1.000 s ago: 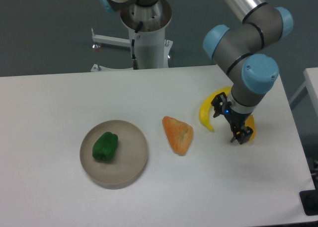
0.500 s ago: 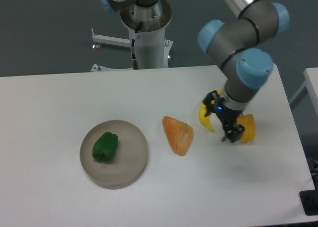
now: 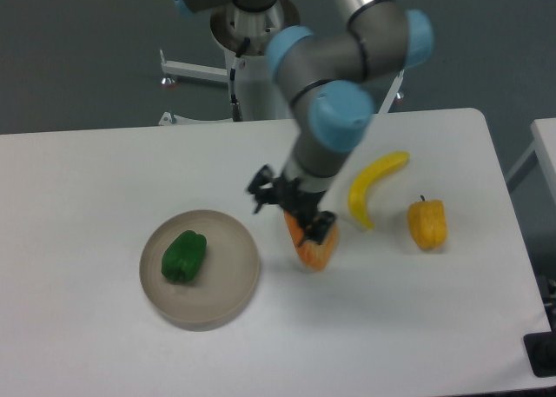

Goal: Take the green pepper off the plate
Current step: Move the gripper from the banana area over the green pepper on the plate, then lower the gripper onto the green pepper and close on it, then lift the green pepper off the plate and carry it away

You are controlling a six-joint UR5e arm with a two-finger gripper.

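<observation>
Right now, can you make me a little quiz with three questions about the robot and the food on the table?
1. True or false: the green pepper lies on the plate.
2. Which is nearest the gripper? A) banana B) orange wedge-shaped food C) yellow pepper
3. Fill in: the gripper holds ______.

Key
1. True.
2. B; the gripper hangs right over it in the camera view.
3. Nothing; its fingers are spread with no food between them.
</observation>
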